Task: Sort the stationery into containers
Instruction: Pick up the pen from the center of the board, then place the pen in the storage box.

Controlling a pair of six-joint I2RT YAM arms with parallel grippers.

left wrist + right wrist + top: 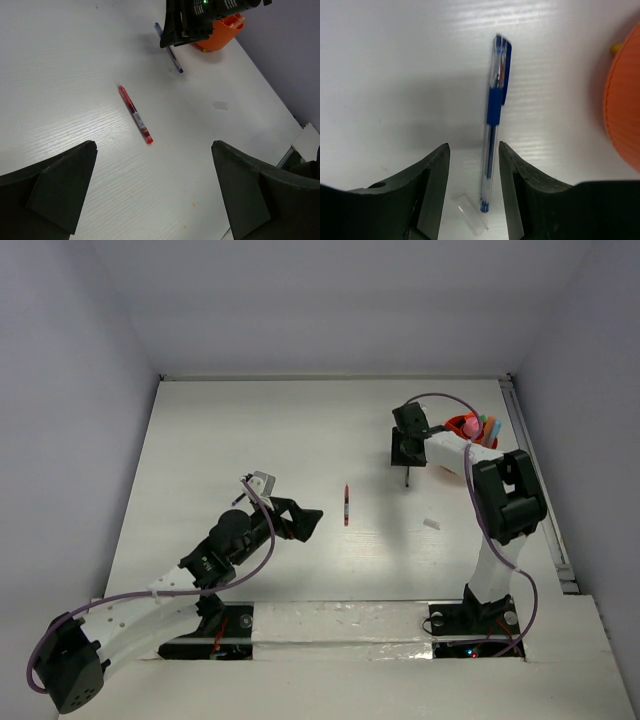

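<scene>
A blue pen [492, 120] lies on the white table, its lower half between the fingers of my right gripper [474, 146]. The jaws stand open around it, the pen nearer the right finger, and neither finger grips it. In the top view the right gripper [407, 450] hangs just left of the orange container [465, 428], which holds several coloured pieces. The container's rim [625, 100] shows at the right wrist view's edge. A thin red pen [347, 505] lies mid-table. My left gripper [305, 520] stands wide open and empty, short of the red pen [134, 113].
A small clear plastic bit [470, 212] lies by the blue pen's near end, and a pale bit [431, 524] rests on the table nearer the right arm's base. The table's right edge [295, 120] runs close behind the container [220, 35].
</scene>
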